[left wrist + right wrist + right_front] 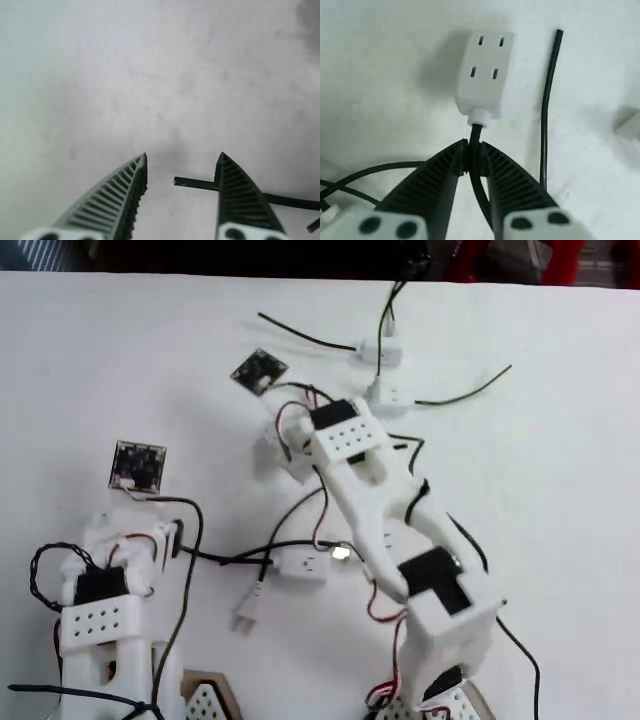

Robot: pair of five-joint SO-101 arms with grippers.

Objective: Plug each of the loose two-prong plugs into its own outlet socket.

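A loose two-prong plug [247, 612] lies flat on the white counter [560, 490], on the near side between the two arms. Just right of it and a little farther back sits a white outlet block [300, 563]. The right hand [474, 150] is pinched tight on the black cord [476, 132] of a four-slot outlet [484, 70], just below its collar. A second cord [547, 100] lies beside that outlet, apart from it. The left hand [183, 157] stands fairly wide over bare counter, with a cord end [192, 183] by one finger. Two more white blocks [381, 352] lie far back. A small circuit board [138, 465] sits at the left.
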